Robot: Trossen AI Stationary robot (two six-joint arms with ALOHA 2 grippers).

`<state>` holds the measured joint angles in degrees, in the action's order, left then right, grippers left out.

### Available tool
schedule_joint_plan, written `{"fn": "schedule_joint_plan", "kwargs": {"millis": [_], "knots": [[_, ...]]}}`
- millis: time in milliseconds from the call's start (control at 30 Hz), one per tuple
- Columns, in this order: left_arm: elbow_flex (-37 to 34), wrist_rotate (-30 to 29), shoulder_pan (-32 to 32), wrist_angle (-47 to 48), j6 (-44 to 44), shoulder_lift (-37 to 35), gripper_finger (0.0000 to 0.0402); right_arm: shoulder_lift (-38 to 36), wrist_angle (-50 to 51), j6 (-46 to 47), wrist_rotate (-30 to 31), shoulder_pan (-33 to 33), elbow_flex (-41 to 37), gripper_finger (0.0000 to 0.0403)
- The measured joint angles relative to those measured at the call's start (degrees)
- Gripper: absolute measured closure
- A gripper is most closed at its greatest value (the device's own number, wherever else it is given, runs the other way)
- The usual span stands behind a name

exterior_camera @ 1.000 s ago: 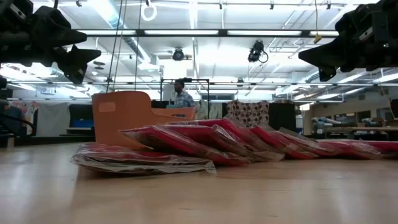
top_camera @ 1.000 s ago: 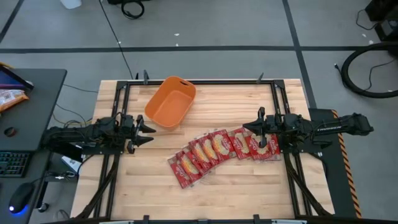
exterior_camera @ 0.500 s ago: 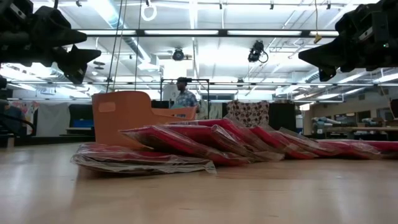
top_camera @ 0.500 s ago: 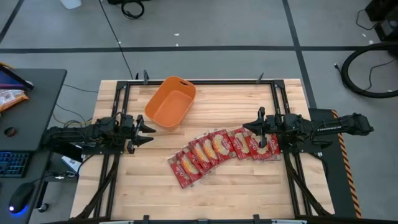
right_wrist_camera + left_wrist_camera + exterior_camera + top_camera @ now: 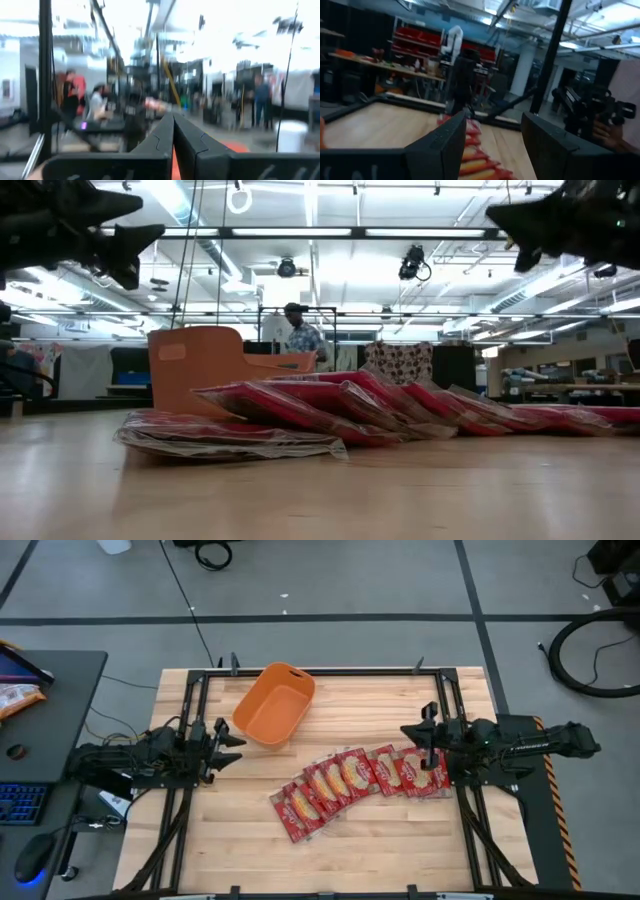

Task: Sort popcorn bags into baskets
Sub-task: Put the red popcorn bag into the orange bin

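Observation:
Several red popcorn bags [image 5: 345,780] lie in an overlapping, slanted row on the wooden table; they also show in the low view [image 5: 300,405] and the left wrist view [image 5: 472,150]. The orange basket [image 5: 275,703] stands on its base near the far edge, left of the middle [image 5: 195,365]. My left gripper [image 5: 236,747] hovers open near the table's left side, between basket and bags [image 5: 492,120], high above the table [image 5: 135,250]. My right gripper [image 5: 404,730] is shut and empty [image 5: 173,117], raised over the right end of the row [image 5: 495,215].
Black frame rails [image 5: 195,730] run along the table's left, right and far sides. A desk [image 5: 40,740] with a keyboard and mouse stands left of the table. Bare wood [image 5: 390,845] lies near the front edge. A person [image 5: 300,335] is far behind the table.
Both grippers have risen a little. My right gripper has also drawn back slightly toward the table's right edge. The bags and the basket have stayed where they were. The person in the room behind has walked a few steps to the right.

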<state>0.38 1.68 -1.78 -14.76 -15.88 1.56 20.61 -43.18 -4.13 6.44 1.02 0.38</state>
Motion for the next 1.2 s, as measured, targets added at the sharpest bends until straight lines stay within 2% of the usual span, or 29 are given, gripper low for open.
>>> {"fn": "schedule_joint_plan", "kwargs": {"millis": [133, 233, 333, 467, 600, 933, 1200], "knots": [[0.00, -1.77, -0.02, -1.57, 0.08, 0.00, 0.0208, -0.01, -6.68, -3.09, -0.02, 0.00, -0.01, 0.0390], [0.00, -6.00, -0.04, -1.36, 0.16, 0.00, 0.0208, -0.01, -8.37, -5.60, 0.20, 0.00, 0.01, 0.0390], [0.00, -9.89, -0.04, -1.34, 1.88, 0.00, 0.0208, 0.02, -8.66, -7.42, 2.96, 0.00, 0.01, 0.0390], [0.00, -13.29, -0.04, -1.31, 2.68, 0.02, 0.0208, 1.76, -8.44, -2.87, 8.33, 0.00, 0.24, 0.0390], [0.00, -13.54, -0.04, -1.71, 1.97, 0.04, 0.0208, 5.84, -7.06, 3.76, 13.21, 0.02, 2.04, 0.0390], [0.00, -13.64, -0.04, -3.17, 3.13, 0.04, 0.0208, 21.88, 11.52, 11.46, 16.24, 0.00, 13.36, 0.0390], [0.00, -15.76, -0.04, -9.64, 9.36, 0.04, 0.0208, 32.82, 43.83, 26.68, 16.46, -0.02, 28.24, 0.0390]]}}
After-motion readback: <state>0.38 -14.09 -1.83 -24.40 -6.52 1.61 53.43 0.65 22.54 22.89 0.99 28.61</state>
